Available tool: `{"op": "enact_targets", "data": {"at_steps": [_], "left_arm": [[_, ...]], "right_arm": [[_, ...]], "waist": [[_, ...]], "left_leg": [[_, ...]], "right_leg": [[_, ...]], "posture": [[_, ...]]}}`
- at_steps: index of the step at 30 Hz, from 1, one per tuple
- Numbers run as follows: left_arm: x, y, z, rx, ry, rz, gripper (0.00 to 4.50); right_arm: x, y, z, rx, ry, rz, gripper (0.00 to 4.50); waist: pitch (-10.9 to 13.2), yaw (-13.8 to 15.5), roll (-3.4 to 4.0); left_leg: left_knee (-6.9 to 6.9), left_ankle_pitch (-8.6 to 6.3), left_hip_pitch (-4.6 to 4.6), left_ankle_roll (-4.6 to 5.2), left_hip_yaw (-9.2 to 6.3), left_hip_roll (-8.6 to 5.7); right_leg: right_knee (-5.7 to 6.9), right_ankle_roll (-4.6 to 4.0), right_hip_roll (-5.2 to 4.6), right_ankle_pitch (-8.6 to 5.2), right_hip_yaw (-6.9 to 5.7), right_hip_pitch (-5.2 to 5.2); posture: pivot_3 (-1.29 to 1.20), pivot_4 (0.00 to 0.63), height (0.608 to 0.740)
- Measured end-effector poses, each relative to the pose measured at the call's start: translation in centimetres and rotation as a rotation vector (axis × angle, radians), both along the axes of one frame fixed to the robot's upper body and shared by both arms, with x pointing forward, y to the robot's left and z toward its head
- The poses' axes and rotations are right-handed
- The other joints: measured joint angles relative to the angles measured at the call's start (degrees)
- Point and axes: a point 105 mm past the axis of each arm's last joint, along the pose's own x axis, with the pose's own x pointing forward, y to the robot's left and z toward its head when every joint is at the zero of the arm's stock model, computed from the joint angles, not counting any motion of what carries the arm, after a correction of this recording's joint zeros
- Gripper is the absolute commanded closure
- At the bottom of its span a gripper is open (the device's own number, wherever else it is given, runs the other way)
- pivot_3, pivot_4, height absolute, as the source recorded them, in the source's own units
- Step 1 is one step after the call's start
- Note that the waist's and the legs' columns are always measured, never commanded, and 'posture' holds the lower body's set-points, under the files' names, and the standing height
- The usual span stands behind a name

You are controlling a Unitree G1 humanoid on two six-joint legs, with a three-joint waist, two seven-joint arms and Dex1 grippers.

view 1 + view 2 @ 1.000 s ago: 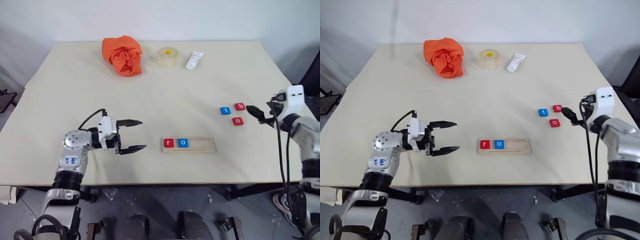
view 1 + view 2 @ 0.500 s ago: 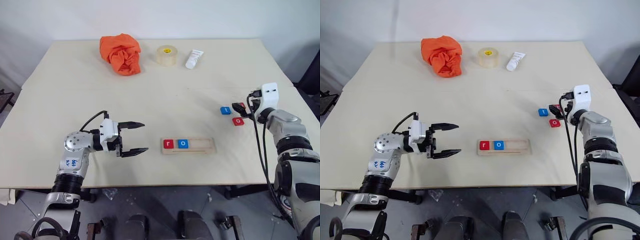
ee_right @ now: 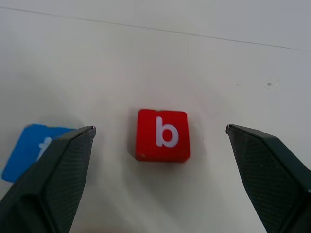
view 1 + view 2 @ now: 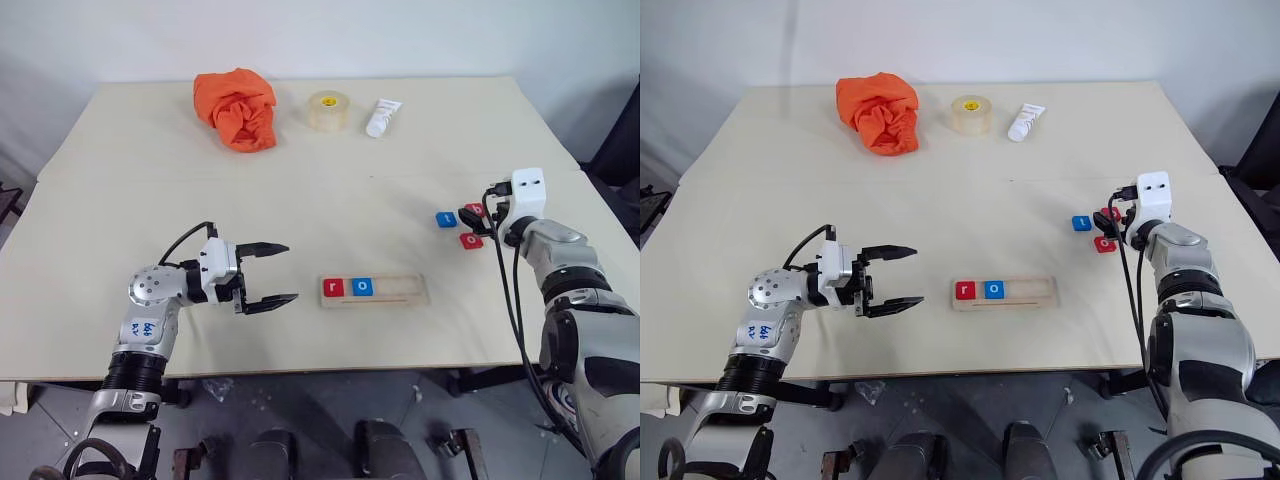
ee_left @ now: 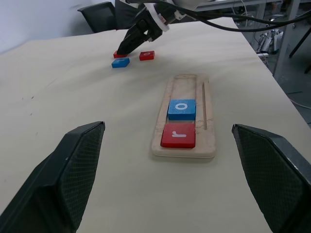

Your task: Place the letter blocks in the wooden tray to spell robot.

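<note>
The wooden tray point(image 4: 400, 290) lies near the table's front, with a red r block point(image 4: 334, 288) and a blue o block point(image 4: 362, 287) in its left end. To the right, a blue t block point(image 4: 446, 219), a red b block point(image 3: 163, 135) and a red o block point(image 4: 471, 240) lie loose on the table. My right gripper point(image 4: 478, 220) is open and low over the b block, one finger on each side, not touching it. My left gripper point(image 4: 290, 272) hangs open and empty just left of the tray, pointing at it.
At the back of the table sit a crumpled orange cloth point(image 4: 236, 107), a roll of tape point(image 4: 322, 110) and a white tube point(image 4: 380, 117). The table's right edge runs close behind my right arm.
My right gripper has moved in from the right of the loose blocks and now straddles the b block. The left gripper has stayed put. The camera has shifted slightly.
</note>
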Motion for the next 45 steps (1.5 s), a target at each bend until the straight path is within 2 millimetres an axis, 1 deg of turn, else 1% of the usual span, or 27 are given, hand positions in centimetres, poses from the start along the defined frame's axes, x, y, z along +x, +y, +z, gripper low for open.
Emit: {"op": "enact_targets", "data": {"at_steps": [5, 13, 18, 19, 24, 26, 27, 28, 36, 41, 42, 44, 45], "left_arm": [[0.1, 0.0, 0.0, -0.004, 0.001, 0.01, 0.04], [-0.1, -0.2, 0.5, -0.012, -0.022, 0.008, 0.04], [-0.1, -0.1, 0.4, -0.018, -0.011, 0.017, 0.04], [-0.1, -0.1, 0.3, -0.018, -0.01, 0.018, 0.0], [-0.2, -0.2, 0.5, -0.018, -0.018, 0.017, 0.0], [-0.2, -0.2, 0.5, -0.018, -0.021, 0.02, 0.0], [-0.2, -0.2, 0.5, -0.019, -0.021, 0.022, 0.0], [-0.2, -0.1, 0.5, -0.019, -0.02, 0.024, 0.0], [-0.3, -0.1, 0.3, -0.021, -0.017, 0.032, 0.0], [-0.3, -0.1, 0.3, -0.02, -0.015, 0.029, 0.0], [-0.4, -0.1, 0.3, -0.02, -0.015, 0.025, 0.0], [-0.4, 0.0, 0.3, -0.017, -0.009, 0.018, 0.0], [-0.5, 0.0, 0.3, -0.015, -0.007, 0.01, 0.0]], "right_arm": [[0.1, 0.3, -0.4, 0.024, 0.005, -0.025, 0.0], [0.2, -0.1, -0.8, 0.064, 0.001, -0.095, 0.0], [0.1, -0.2, -1.1, 0.079, 0.019, -0.11, 0.0], [0.1, -0.1, -1.3, 0.083, 0.027, -0.112, 0.39], [0.2, 0.0, -1.3, 0.092, 0.039, -0.119, 1.89], [0.2, 0.0, -1.3, 0.093, 0.04, -0.12, 2.65], [0.2, 0.0, -1.3, 0.094, 0.04, -0.12, 2.92], [0.2, 0.0, -1.3, 0.094, 0.041, -0.12, 3.04], [0.1, -0.2, -1.0, 0.112, 0.03, -0.12, 3.04], [-0.1, -0.9, 0.5, 0.115, -0.04, -0.08, 3.04], [-0.3, -1.0, 0.8, 0.108, -0.06, -0.068, 3.04], [-1.2, -1.4, 0.6, 0.095, -0.078, -0.049, 3.04], [-2.2, -1.6, 0.3, 0.075, -0.085, -0.04, 3.04]], "waist": [[0.0, 0.0, 0.0], [0.0, 0.0, 0.0], [0.0, -0.01, 0.0], [0.0, -0.01, 0.0], [0.0, -0.01, 0.01], [0.0, 0.09, 0.01], [0.0, 0.12, 0.01], [0.0, 0.12, 0.01], [0.0, 0.07, 0.01], [0.0, 0.07, 0.01], [0.0, 0.12, 0.01], [0.0, 0.29, 0.01], [0.0, 0.48, 0.01]], "left_leg": [[0.01, 0.0, 0.0, 0.0, 0.01, 0.0], [0.0, 0.0, 0.0, 0.0, 0.0, 0.0], [0.0, 0.0, 0.0, 0.0, 0.01, 0.0], [0.0, 0.0, 0.0, 0.0, 0.01, 0.01], [0.01, 0.0, 0.0, 0.0, 0.01, 0.0], [0.02, 0.0, 0.0, 0.0, 0.0, -0.02], [0.02, 0.0, 0.0, 0.0, 0.0, -0.02], [0.02, 0.0, 0.0, 0.0, -0.01, -0.02], [0.02, 0.0, 0.0, 0.0, 0.0, -0.02], [-0.01, 0.0, 0.0, 0.0, 0.0, 0.0], [0.0, 0.0, 0.0, 0.0, -0.03, 0.02], [-0.01, 0.0, 0.0, 0.0, -0.11, 0.0], [-0.02, 0.0, -0.04, 0.0, -0.17, 0.0]], "right_leg": [[0.01, 0.0, -0.01, 0.0, 0.01, 0.0], [0.01, 0.0, -0.01, 0.0, 0.01, 0.0], [0.01, 0.0, 0.0, 0.0, 0.01, 0.0], [0.01, 0.0, 0.0, 0.0, 0.01, 0.0], [0.01, 0.0, 0.0, 0.0, 0.01, 0.01], [0.02, 0.0, 0.0, 0.0, 0.01, 0.01], [0.02, 0.0, 0.0, 0.0, 0.01, 0.02], [0.01, 0.0, 0.0, 0.0, 0.01, 0.02], [0.01, 0.0, 0.01, 0.0, 0.01, 0.02], [0.0, 0.0, 0.0, 0.0, 0.01, 0.02], [0.0, 0.0, -0.01, 0.0, 0.0, 0.02], [0.02, 0.0, -0.02, 0.0, -0.01, 0.02], [0.0, 0.0, -0.06, 0.0, 0.0, 0.02]], "posture": [[0.0, 0.15, 0.74], [0.0, 0.15, 0.74], [0.0, 0.15, 0.74], [0.0, 0.15, 0.74], [0.0, 0.15, 0.74], [0.0, 0.15, 0.74], [0.0, 0.15, 0.74], [0.0, 0.15, 0.74], [0.0, 0.15, 0.74], [0.0, 0.15, 0.74], [0.0, 0.15, 0.74], [0.0, 0.15, 0.74], [0.0, 0.15, 0.74]]}}
